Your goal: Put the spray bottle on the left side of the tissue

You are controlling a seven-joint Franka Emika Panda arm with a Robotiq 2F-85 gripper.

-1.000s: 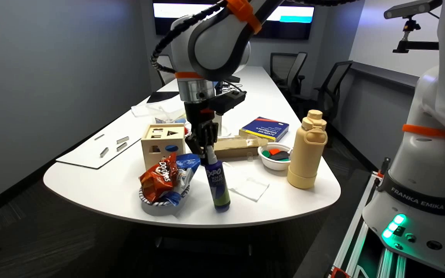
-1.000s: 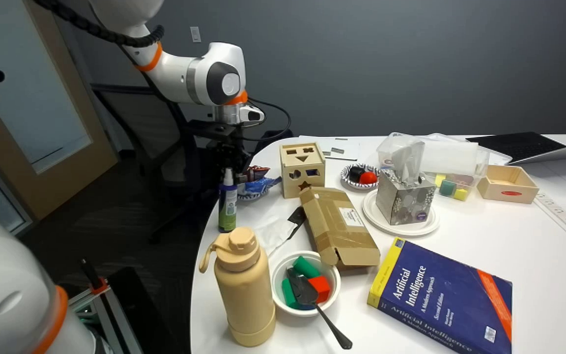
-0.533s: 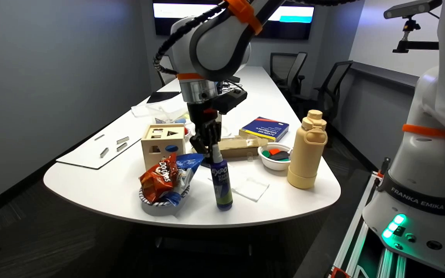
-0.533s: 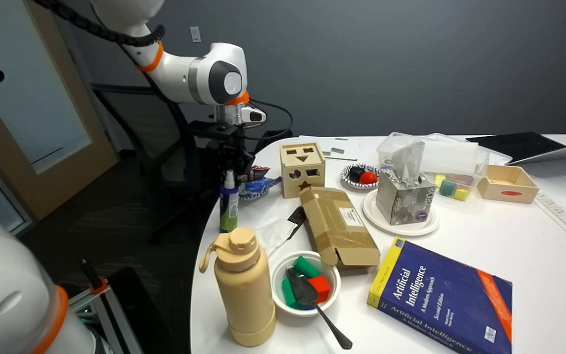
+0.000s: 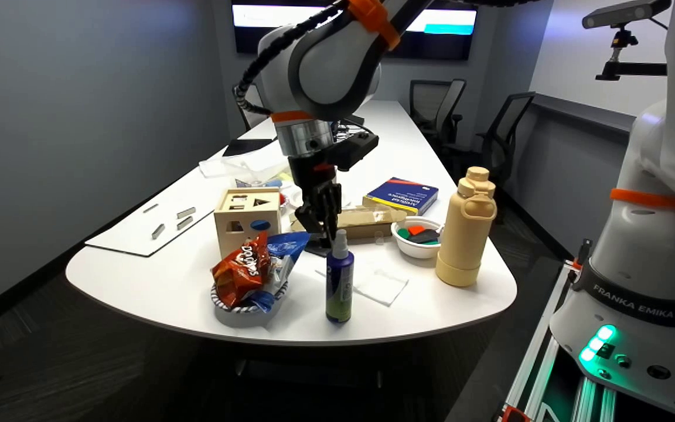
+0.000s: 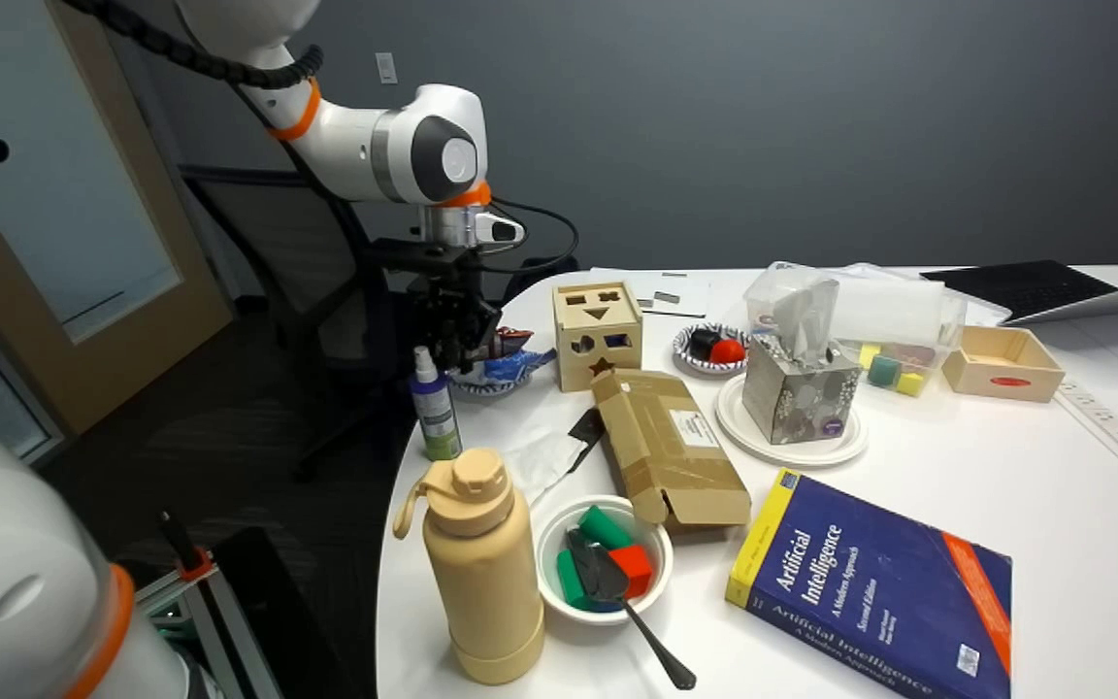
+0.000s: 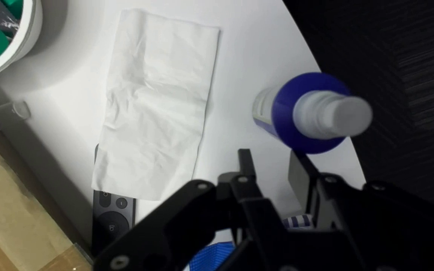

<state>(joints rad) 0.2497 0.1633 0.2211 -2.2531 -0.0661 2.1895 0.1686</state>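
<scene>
The spray bottle (image 5: pixel 339 286) is seen upright on the surface (image 5: pixel 167 287) — the tissue (image 7: pixel 160 105) at its nine o'clock in the wrist view — and the jaws are spread.

on the base of my arm (image 5: pixel 636 310) i read "franka emika"; on the orange-red bag (image 5: pixel 244 272), "doritos"; on the blue book (image 6: pixel 879 573), "artificial intelligence, a modern approach, second edition", the title also along its spine (image 6: pixel 836 643). small pale symbols mark the remote (image 7: pixel 112 220).
</scene>
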